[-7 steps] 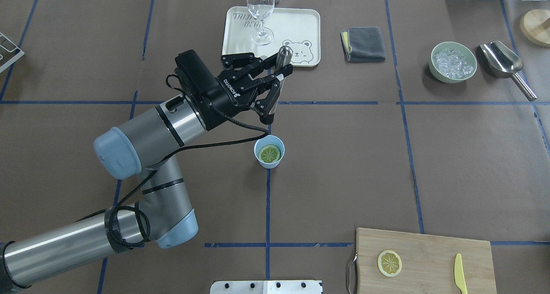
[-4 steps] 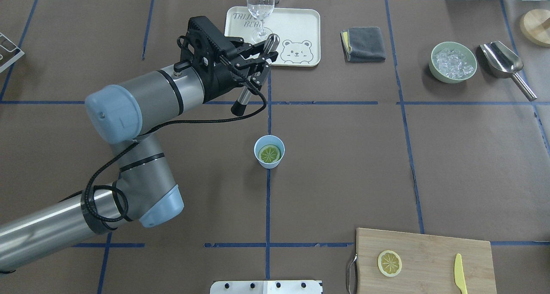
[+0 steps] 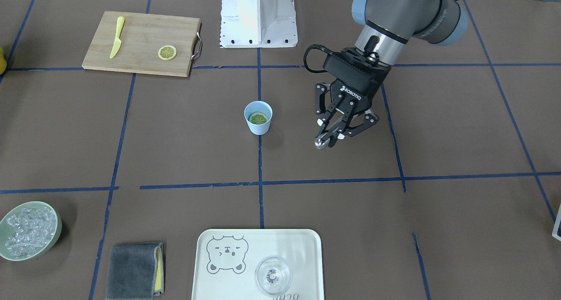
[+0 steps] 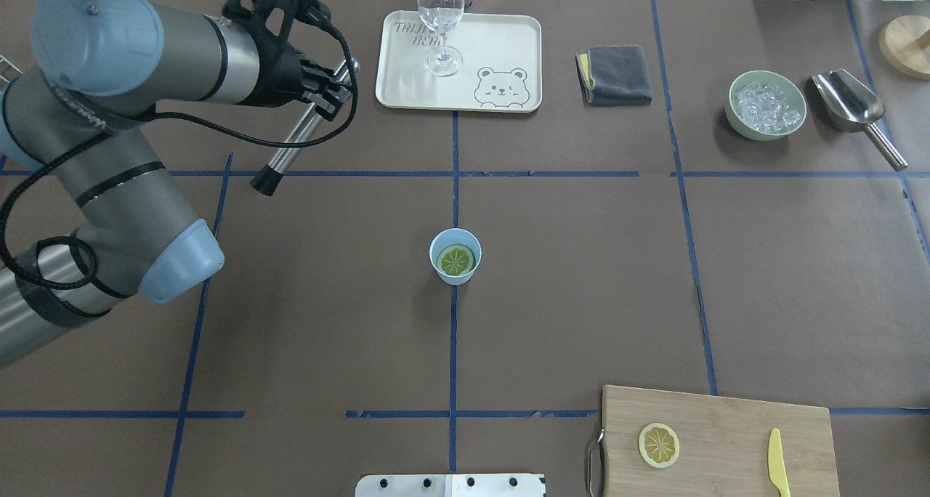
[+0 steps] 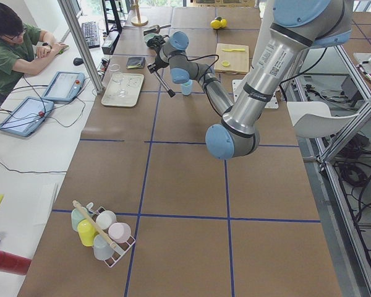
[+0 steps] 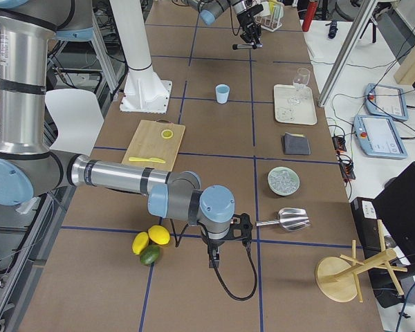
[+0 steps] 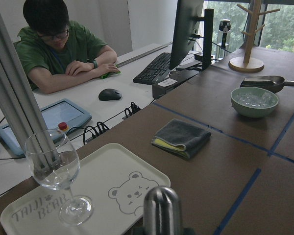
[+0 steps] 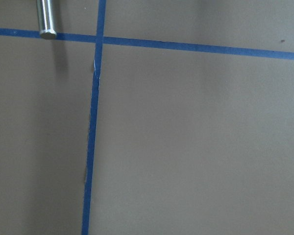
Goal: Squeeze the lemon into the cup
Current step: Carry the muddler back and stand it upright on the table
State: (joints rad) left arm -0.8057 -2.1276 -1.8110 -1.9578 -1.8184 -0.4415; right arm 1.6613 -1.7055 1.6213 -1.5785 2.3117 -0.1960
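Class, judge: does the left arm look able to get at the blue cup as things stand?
Probably yes: only bare table lies between the left gripper and the cup. But it is shut on a metal rod, so it couldn't grasp.

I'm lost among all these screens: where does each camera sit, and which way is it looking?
Front-facing: across the table, facing the robot's base, steeply down; left arm, its pincer gripping a metal rod.
Overhead: behind the robot, looking forward and down; left arm.
Exterior left: table's end, looking along it; left arm near.
Exterior right: opposite end; right arm near.
Left wrist: faces tray and glass; rod tip shows.
Right wrist: down at table; no body.
Shared: front-facing and overhead both show the lemon slice in the cup.
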